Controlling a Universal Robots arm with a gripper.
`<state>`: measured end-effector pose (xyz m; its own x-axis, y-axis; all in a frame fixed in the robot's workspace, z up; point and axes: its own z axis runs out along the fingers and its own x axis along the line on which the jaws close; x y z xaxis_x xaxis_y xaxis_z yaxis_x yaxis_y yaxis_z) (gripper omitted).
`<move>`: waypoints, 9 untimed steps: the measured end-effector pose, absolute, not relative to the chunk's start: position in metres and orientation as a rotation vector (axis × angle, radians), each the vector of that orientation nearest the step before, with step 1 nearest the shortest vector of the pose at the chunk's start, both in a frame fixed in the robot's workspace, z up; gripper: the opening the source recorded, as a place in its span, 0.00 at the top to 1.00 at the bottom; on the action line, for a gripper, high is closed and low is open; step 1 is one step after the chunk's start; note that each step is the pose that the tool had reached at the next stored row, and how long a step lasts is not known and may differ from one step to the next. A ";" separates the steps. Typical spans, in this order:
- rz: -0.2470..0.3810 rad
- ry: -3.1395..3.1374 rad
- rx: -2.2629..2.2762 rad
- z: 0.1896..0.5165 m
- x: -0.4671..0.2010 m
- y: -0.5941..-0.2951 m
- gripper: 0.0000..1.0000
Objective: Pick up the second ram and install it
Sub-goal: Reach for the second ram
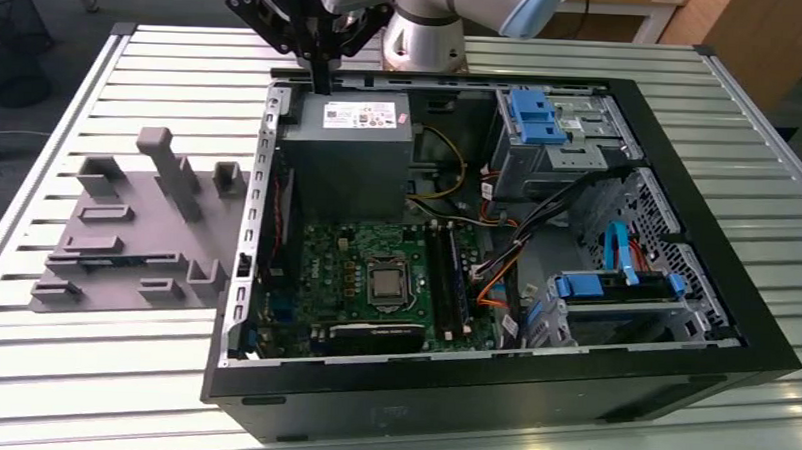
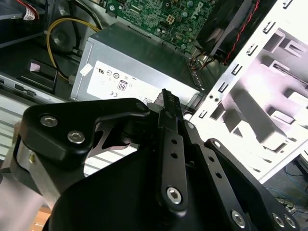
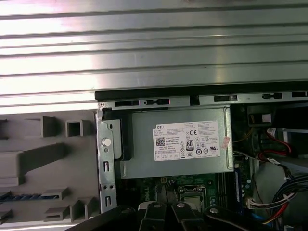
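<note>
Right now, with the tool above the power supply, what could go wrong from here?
The tool hangs just over the power supply, beside the case wall; a sideways move toward the grey fixture could clip that wall. Loose cables lie beside the motherboard slots and could snag during insertion.

Matt black end effector (image 1: 322, 80); shiny ribbed metal table (image 1: 103, 375).

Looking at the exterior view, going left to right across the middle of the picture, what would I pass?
grey plastic fixture → green motherboard → processor socket → black memory slots → coloured cables → blue drive caddy
</note>
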<state>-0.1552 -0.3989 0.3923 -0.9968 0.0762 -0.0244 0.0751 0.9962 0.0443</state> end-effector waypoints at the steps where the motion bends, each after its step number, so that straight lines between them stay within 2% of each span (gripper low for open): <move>1: 0.068 3.112 0.118 0.392 -0.156 -0.399 0.89; 9: 0.068 3.113 0.118 0.392 -0.160 -0.399 0.89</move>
<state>-0.1600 -0.3990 0.3918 -0.9968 0.0762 -0.0244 0.0751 0.9962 0.0443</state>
